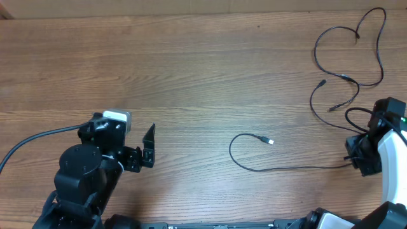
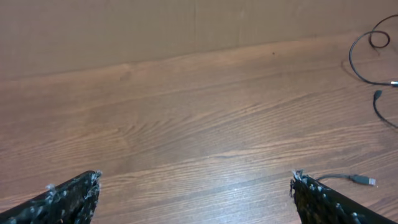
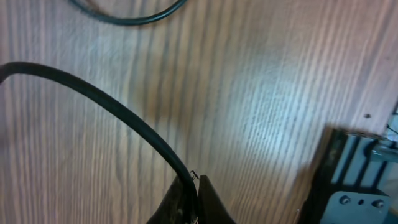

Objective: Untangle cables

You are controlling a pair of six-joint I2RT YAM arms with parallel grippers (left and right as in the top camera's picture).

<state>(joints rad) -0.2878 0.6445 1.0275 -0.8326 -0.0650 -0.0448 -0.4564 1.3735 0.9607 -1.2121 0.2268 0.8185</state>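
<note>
Clamping the lower cable [image 1: 286, 168] partway along, the right gripper [image 3: 189, 190] sits nearest; the cord runs leftward toward the wide-spread, empty left gripper [image 2: 196, 179], the looped cable [image 1: 317, 54] lying beyond.

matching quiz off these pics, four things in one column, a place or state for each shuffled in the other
1. left black two-finger gripper
2. right black two-finger gripper
3. thin black cable with silver plug tip
4. looped thin black cable

a. pinched partway along
b. open, holding nothing
c. far right corner of the wooden table
d. shut on a cable

Pairs: 1-b, 2-d, 3-a, 4-c
</note>
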